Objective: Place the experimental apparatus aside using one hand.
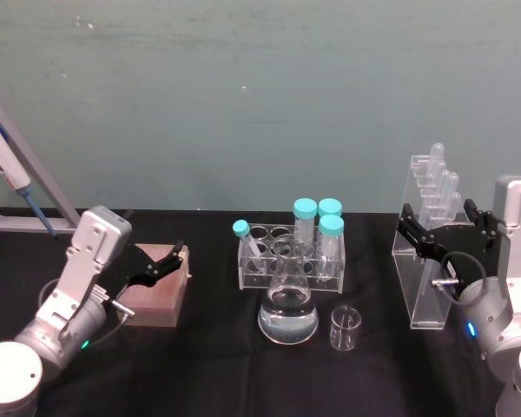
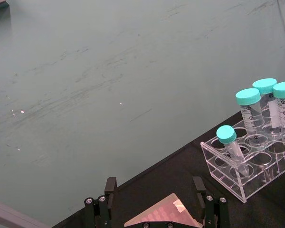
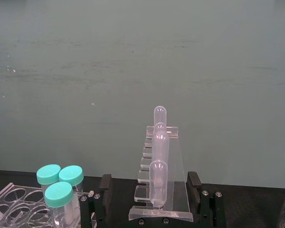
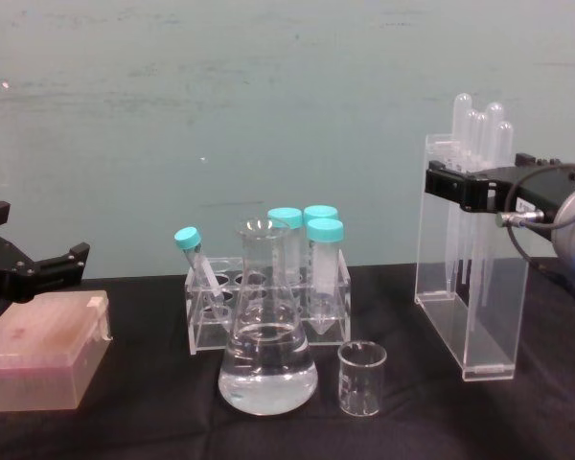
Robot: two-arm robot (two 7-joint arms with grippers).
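The clear acrylic stand (image 1: 424, 282) of plastic pipettes (image 3: 159, 142) stands upright on the black table at the right. My right gripper (image 1: 445, 226) straddles its upper part, one finger on each side, open with a visible gap (image 3: 149, 183). From the chest view the gripper (image 4: 470, 182) crosses the stand (image 4: 470, 316) near its top. A conical flask (image 1: 288, 313) with clear liquid sits at the centre front, and a small glass beaker (image 1: 345, 328) stands just right of it. My left gripper (image 1: 161, 265) hovers open over a pink box at the left.
A clear rack (image 1: 291, 256) of teal-capped tubes stands right behind the flask (image 4: 266, 369). The pink box (image 1: 156, 291) lies at the left under the left gripper (image 2: 153, 187). A pipettor on a stand (image 1: 9, 165) is at the far left.
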